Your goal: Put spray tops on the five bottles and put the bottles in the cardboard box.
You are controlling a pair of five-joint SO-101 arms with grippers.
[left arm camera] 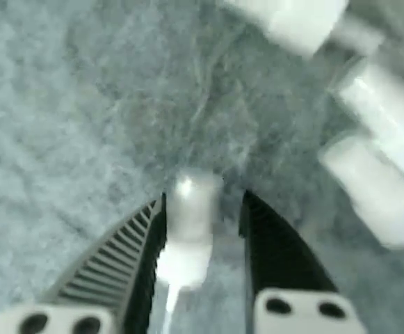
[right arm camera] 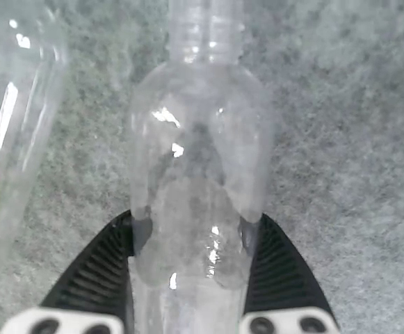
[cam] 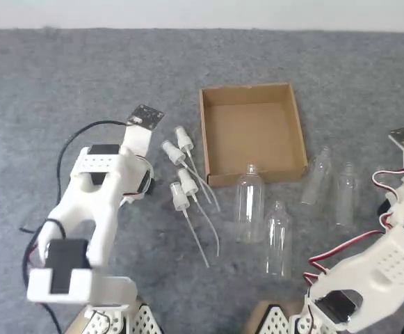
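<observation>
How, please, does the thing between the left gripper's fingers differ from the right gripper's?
The left gripper frames a small, opaque white spray top; the right gripper frames a large clear bottle. The spray top leaves a gap to one finger; the bottle touches both. Both are over carpet.

A grey felt mat [cam: 313,62] (speckled, carpet-like) lies under everything, with a pale wall [cam: 202,14] along its far edge.
</observation>
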